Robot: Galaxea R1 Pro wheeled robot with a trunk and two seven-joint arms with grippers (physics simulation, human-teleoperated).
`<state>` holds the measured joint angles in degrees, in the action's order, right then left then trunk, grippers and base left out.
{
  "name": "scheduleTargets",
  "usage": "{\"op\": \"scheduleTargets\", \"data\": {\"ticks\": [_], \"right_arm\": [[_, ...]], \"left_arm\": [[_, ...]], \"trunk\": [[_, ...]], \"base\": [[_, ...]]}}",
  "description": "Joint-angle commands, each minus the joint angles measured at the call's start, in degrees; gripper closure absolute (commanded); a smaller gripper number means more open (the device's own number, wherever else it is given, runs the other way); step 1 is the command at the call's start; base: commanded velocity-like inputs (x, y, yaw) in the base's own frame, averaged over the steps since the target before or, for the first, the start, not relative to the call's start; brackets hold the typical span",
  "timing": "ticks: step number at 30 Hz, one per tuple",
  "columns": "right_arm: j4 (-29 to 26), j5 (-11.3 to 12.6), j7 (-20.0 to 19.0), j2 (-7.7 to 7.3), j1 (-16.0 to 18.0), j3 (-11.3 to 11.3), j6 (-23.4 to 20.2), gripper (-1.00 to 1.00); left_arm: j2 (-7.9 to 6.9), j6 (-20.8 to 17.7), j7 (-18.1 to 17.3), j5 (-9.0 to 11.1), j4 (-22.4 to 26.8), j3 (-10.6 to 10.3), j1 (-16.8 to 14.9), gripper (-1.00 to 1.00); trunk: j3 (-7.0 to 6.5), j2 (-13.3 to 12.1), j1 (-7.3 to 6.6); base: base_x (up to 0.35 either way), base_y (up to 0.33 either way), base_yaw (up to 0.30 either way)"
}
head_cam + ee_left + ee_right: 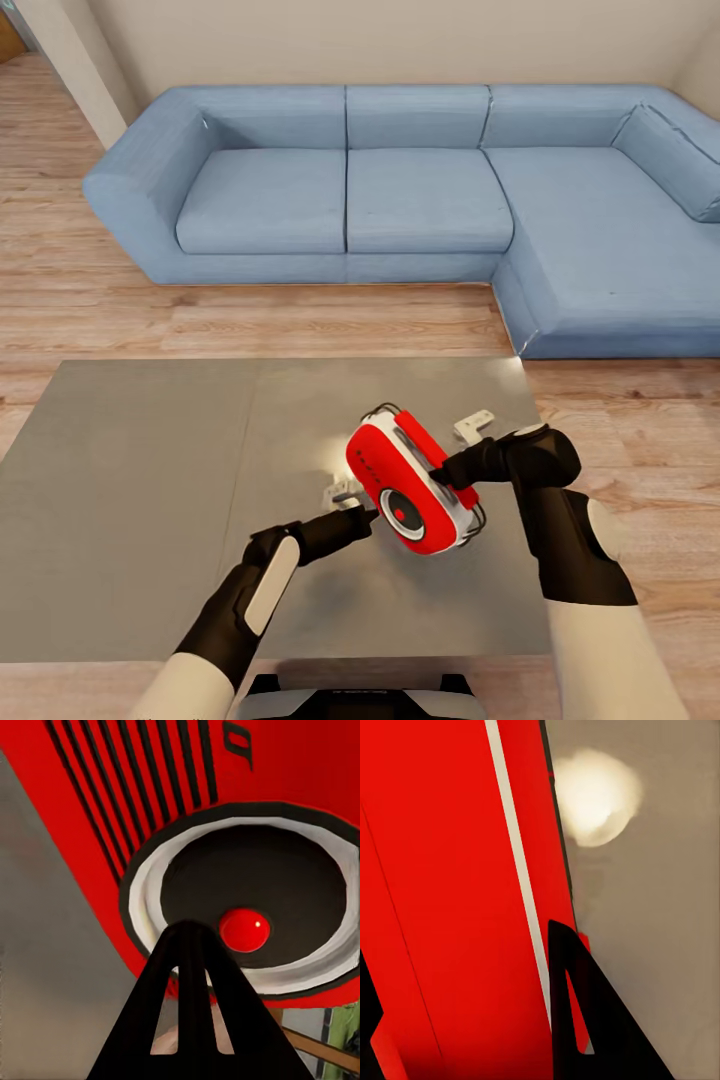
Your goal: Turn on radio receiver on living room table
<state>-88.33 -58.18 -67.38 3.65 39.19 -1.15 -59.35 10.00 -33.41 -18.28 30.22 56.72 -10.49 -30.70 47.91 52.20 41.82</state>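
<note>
The red radio receiver is lifted and tilted over the grey table, its round dial facing up toward me. My right gripper is shut on the radio's far side; in the right wrist view the red body sits between that gripper's fingers. From the near left, my left gripper is shut, and its joined fingertips are just short of the dark dial ring beside the red centre knob.
A blue L-shaped sofa runs along the far wall and down the right side, with light wood floor between it and the table. A lamp's bright reflection shows on the glossy tabletop. My base is at the table's near edge.
</note>
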Motion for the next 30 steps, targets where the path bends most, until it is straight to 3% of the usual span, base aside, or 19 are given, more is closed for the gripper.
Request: {"op": "scheduleTargets", "data": {"ticks": [1, 5, 11, 16, 19, 28, 30], "right_arm": [[0.0, 0.3, 0.0, 0.05, 0.0, 0.0, -0.6, 1.0], [-0.1, 0.3, 0.0, 0.48, 0.0, 0.0, -0.7, 1.0], [-0.1, 0.2, 0.0, 0.62, 0.0, 0.1, -0.7, 1.0], [0.0, 0.2, 0.0, 0.65, 0.0, 0.3, -0.7, 1.0], [0.0, 0.2, 0.0, 0.65, 0.0, 0.4, -0.7, 1.0], [0.3, -0.4, 0.1, 0.56, 0.0, 0.4, -0.7, 1.0], [0.5, -0.6, 4.1, 0.25, 0.0, 0.3, -0.7, 1.0]], "left_arm": [[0.0, 0.8, 0.0, 0.0, -0.5, -0.1, -0.1, 1.0], [0.0, 2.8, 0.0, 1.2, -2.3, -1.0, -0.4, 1.0], [0.0, 4.6, 0.1, 6.9, -2.7, -6.3, -0.4, 1.0], [0.0, 5.1, 1.1, 8.3, -3.3, -9.1, -0.4, 1.0], [0.0, 5.9, 1.3, 9.9, -3.5, -9.8, -0.4, 1.0], [0.0, 6.1, 1.3, 10.0, -3.4, -10.0, -0.4, 1.0], [0.0, 6.0, 1.3, 10.0, -2.3, -10.1, -0.4, 1.0]], "trunk": [[0.0, 0.0, 0.0], [0.0, 0.0, 0.0], [0.0, 0.0, 0.0], [0.0, 0.0, 0.0], [0.0, 0.0, 0.0], [0.0, 0.0, 0.0], [0.0, 0.0, 0.0]], "base": [[0.0, 0.0, 0.0], [0.0, 0.0, 0.0], [0.0, 0.0, 0.0], [0.0, 0.0, 0.0], [0.0, 0.0, 0.0], [0.0, 0.0, 0.0], [0.0, 0.0, 0.0]]}}
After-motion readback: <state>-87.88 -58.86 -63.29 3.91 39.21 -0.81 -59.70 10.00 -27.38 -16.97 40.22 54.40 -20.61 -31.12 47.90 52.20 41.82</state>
